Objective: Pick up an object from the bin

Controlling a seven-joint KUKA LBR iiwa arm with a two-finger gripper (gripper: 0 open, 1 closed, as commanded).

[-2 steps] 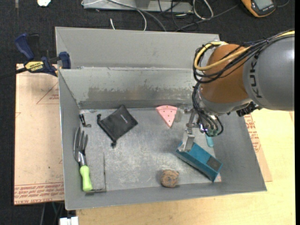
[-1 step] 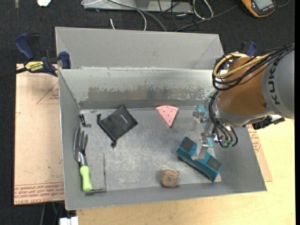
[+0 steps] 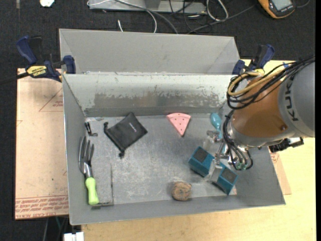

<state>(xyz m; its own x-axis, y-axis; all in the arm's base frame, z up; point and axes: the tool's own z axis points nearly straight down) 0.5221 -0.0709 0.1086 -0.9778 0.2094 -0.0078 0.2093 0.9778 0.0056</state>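
My gripper (image 3: 213,170) hangs low over the bin's right front part. Its two blue-green fingertips (image 3: 200,161) stand apart, so it is open, and I see nothing between them. A brown round lump (image 3: 181,190) lies on the floor just left of the gripper and nearer the front wall, apart from the fingers. Further back sits a pink wedge (image 3: 179,122), close to the rear wall. A small light-blue thing (image 3: 215,120) peeks out behind the arm, partly hidden.
A black flat pouch (image 3: 125,131) lies at the back left. Along the left wall lies a metal hand tool with a green handle (image 3: 89,177), with a small black clip (image 3: 90,128) behind it. The arm's orange cover and cables hang over the bin's right side.
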